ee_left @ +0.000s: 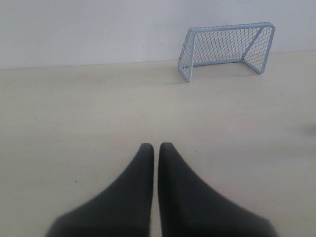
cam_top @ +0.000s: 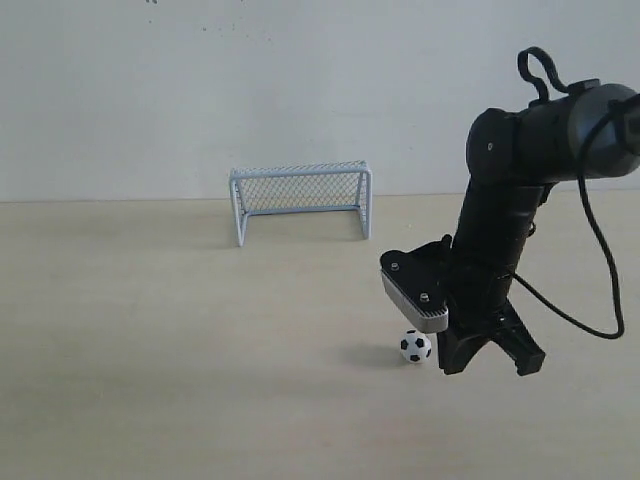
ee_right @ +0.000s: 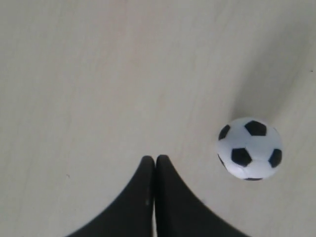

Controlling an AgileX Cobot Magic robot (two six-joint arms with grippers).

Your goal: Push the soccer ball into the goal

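The soccer ball (cam_top: 416, 346) is small, white with black patches, and rests on the pale wooden table. My right gripper (cam_top: 455, 364) points down at the table just right of it, close by the ball. In the right wrist view the right gripper (ee_right: 155, 159) is shut and empty, with the soccer ball (ee_right: 250, 148) off to one side of its tips and apart from them. The goal (cam_top: 300, 172), a pale blue frame with mesh, stands at the back by the wall. My left gripper (ee_left: 156, 146) is shut on nothing above bare table, with the goal (ee_left: 224, 47) far ahead of it.
The tabletop (cam_top: 150, 330) stretches wide between ball and goal. A plain white wall (cam_top: 200, 90) rises right behind the goal. The right arm's black cable (cam_top: 600, 260) loops down at the right edge.
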